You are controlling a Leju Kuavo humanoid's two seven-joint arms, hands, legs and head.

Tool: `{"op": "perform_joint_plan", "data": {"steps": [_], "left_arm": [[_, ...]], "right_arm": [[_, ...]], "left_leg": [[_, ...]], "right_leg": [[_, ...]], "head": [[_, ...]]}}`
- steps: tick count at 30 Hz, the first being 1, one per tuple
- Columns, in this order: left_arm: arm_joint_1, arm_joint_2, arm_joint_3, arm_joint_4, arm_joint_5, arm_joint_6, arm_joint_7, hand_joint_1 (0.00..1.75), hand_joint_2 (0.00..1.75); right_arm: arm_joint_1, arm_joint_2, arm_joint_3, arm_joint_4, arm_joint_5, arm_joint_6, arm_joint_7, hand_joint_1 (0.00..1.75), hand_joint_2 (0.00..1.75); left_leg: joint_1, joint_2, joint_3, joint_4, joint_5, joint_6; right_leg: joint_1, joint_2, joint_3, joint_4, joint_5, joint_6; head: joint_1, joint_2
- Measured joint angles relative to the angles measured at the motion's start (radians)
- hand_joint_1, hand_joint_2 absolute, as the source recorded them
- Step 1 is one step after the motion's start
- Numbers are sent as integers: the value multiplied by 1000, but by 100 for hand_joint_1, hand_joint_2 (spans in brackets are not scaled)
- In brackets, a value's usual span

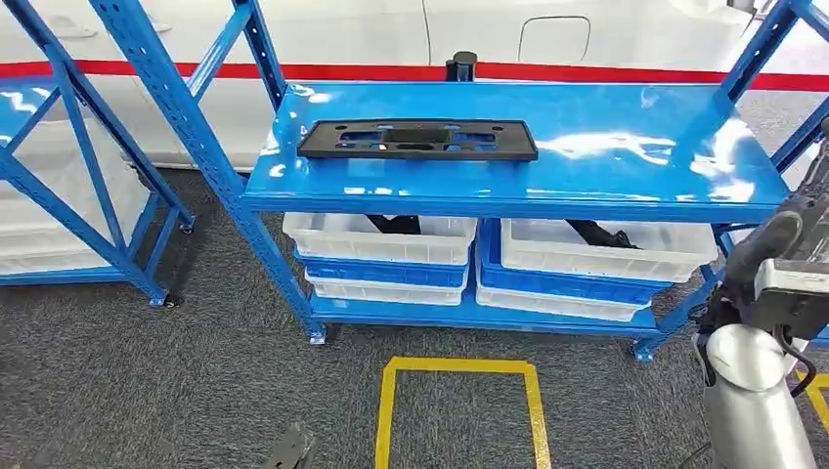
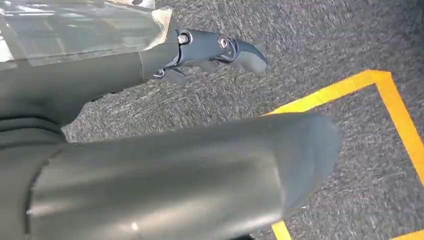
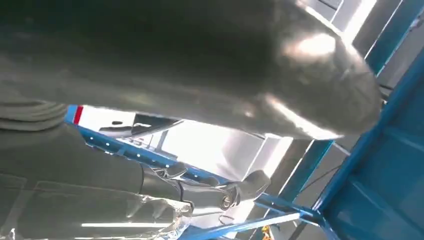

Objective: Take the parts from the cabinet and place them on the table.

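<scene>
the dark parts (image 1: 396,225) in the white bins (image 1: 379,237) sit mostly hidden under the top shelf (image 1: 587,137), their shape unclear. the right hand (image 1: 772,256) is cut off by the head view's right edge, its fingers (image 3: 245,187) blurred in the wrist view. the left thumb (image 2: 165,165) looms out of focus, but the hand is plainly empty.

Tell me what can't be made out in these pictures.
- Bin contents, head view: the shelf above hides all but dark tips.
- Right hand, right wrist view: the thumb covers much; the head view cuts it at the edge.
- Left hand, left wrist view: thumb blocks much; nothing seen held.
</scene>
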Motion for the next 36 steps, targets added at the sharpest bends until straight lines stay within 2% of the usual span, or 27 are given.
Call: {"op": "perform_joint_plan", "data": {"steps": [1, 2, 4, 5, 6, 7, 9, 10, 11, 12, 14, 15, 16, 17, 19, 20, 22, 24, 25, 26, 27, 29, 30, 31, 32, 35, 36], "left_arm": [[0, 0, 0, 0, 0, 0, 0, 0, 0], [0, 0, 0, 0, 0, 0, 0, 0, 0], [0, 1, 0, 0, 0, 0, 0, 0, 0], [0, 2, 0, 0, 0, 0, 0, 0, 0], [-1, 5, 0, 0, 0, 0, 0, 0, 0], [-1, 4, 0, 0, 0, 0, 0, 0, 0], [0, 4, 0, 0, 0, 1, 0, 0, 0], [0, 4, 1, 0, 0, 2, -1, 0, 0], [-1, 3, 1, 0, 0, 2, -3, 0, 0], [-2, 2, 1, 0, 1, 2, -4, 0, 0], [-2, -2, 0, 0, 2, 2, -7, 0, 0], [-1, -2, 0, 0, 2, 2, -8, 0, 0], [0, -2, 0, 0, 2, 2, -10, 0, 0], [0, -2, 0, 0, 2, 2, -10, 0, 0], [0, -3, 0, 0, 3, 0, -11, 0, 0], [0, -2, 0, 0, 3, 0, -12, 0, 0], [0, -2, 0, 0, 3, -1, -13, 0, 0], [0, -1, 0, 0, 3, -1, -14, 0, 0], [-1, 1, 0, 0, 3, 0, -15, 0, 0], [-1, 0, 0, 0, 3, 0, -15, 0, 0], [-1, 0, 0, 0, 3, 0, -15, 0, 0], [1, 0, 0, 0, 3, 0, -15, 0, 0], [3, 0, 0, 0, 3, 0, -15, 0, 0], [5, 0, 0, 1, 3, 0, -15, 0, 0], [7, 0, 0, 1, 5, 0, -15, 0, 0], [7, 1, 0, 1, 6, 0, -15, 0, 0], [6, 2, 0, 2, 6, 0, -15, 0, 0]], "right_arm": [[0, 0, 0, 0, 1, 0, 0, 0, 0], [0, 0, 0, 0, 1, 0, 0, 0, 0], [-1, 0, 0, 0, 2, 0, 0, 0, 0], [-1, 0, 0, 0, 2, 0, 0, 0, 0], [0, 2, 1, 0, 2, 0, 0, 0, 0], [-1, 1, 1, 0, 2, 0, 0, 0, 0], [-1, 3, 1, 0, 2, 1, 0, 0, 0], [-3, 1, 1, -1, 2, 1, 0, 0, 0], [-3, 0, 0, 0, 3, 1, 1, 0, 0], [-7, -2, 0, 0, 3, 2, 1, 0, 0], [-6, -2, 0, 0, 2, 3, 2, 0, 0], [-5, -2, 0, 2, 2, 3, 3, 0, 0], [-5, -2, 1, 3, 2, 3, 3, 0, 0], [-5, -2, 1, 3, 2, 3, 3, 0, 0], [-8, -2, 1, 3, 2, 3, 3, 0, 0], [-8, -1, 2, 3, 2, 3, 3, 0, 0], [-10, -1, 4, 4, 2, 3, 3, 0, 0], [-12, 0, 6, 5, 3, 4, 5, 0, 0], [-13, 0, 7, 5, 3, 5, 5, 0, 0], [-14, 0, 8, 4, 3, 6, 5, 0, 0], [-16, 1, 8, 4, 3, 7, 5, 0, 0], [-18, 4, 10, 4, 5, 10, 5, 0, 0], [-18, 5, 11, 4, 5, 11, 5, 0, 0], [-18, 6, 12, 5, 5, 11, 5, 0, 0], [-18, 8, 13, 5, 5, 13, 5, 0, 0], [-18, 10, 15, 5, 5, 14, 5, 0, 0], [-19, 10, 16, 5, 5, 14, 5, 0, 0]], "left_leg": [[2, 2, -16, -8, 21, 1], [2, 4, -6, -59, 67, 4], [1, 6, 60, -242, 187, 21], [-5, 12, 82, -309, 222, 32], [-10, 13, 77, -305, 192, 31], [-14, 11, 78, -305, 185, 29], [-18, 7, 82, -308, 203, 39], [-8, 7, 101, -327, 217, 42], [-10, 9, 109, -333, 219, 44], [-8, 10, 111, -333, 219, 50], [-10, 8, 112, -332, 216, 54], [-12, 6, 112, -332, 214, 56], [-12, 4, 113, -332, 211, 56], [-12, 2, 116, -331, 208, 55], [-9, -4, 126, -326, 196, 48], [-12, -6, 127, -323, 187, 41], [-20, -8, 125, -312, 169, 32], [-16, -8, 129, -315, 164, 26], [-14, -6, 131, -310, 156, 19], [-11, -4, 122, -289, 148, 12], [-10, -2, 99, -236, 125, 5], [-1, 2, 1, -64, 60, -6], [2, 3, -48, 8, 44, -9], [4, 4, -77, 32, 55, -9], [5, 4, -78, 3, 91, -8], [5, 6, 17, -253, 258, 3], [-1, 6, 38, -285, 252, 7]], "right_leg": [[1, 1, 3, 0, -3, 0], [2, 1, 8, 0, -7, 0], [3, 1, 21, -1, -15, 5], [2, 1, 23, -2, -17, 5], [8, 2, 23, -3, -20, 13], [6, 2, 20, -3, -22, 18], [5, 1, 25, -7, -27, 31], [16, 2, 20, -1, -33, 38], [8, 1, 12, 25, -45, 36], [12, 3, -17, 84, -73, 27], [13, 4, -112, 252, -129, 20], [12, 4, -151, 313, -139, 23], [12, 4, -166, 320, -130, 30], [11, 4, -156, 280, -103, 40], [8, 3, -81, 101, -17, 63], [5, 2, -44, 17, 13, 69], [8, 5, -31, 4, 12, 39], [14, 6, -31, 6, 6, 27], [1, 6, -24, 3, 6, 18], [2, 7, -15, 2, 2, 12], [2, 5, -7, 2, -4, 4], [3, 4, 4, 3, -14, -7], [4, 4, 9, 3, -20, -6], [4, 5, 15, 3, -26, -6], [3, 5, 24, 3, -32, -3], [0, 7, 57, 1, -55, 7], [8, 8, 53, 3, -63, 15]], "head": [[0, 0], [0, 0], [0, 0], [0, 0], [2, 0], [-1, 0], [0, 0], [1, 0], [3, 0], [4, 0], [5, 0], [5, 0], [5, 0], [5, 0], [5, 0], [7, 0], [6, 0], [3, 0], [3, 0], [2, 0], [-5, 0], [-4, 0], [-3, 0], [-3, 0], [-3, 0], [-3, 0], [-3, 0]]}}
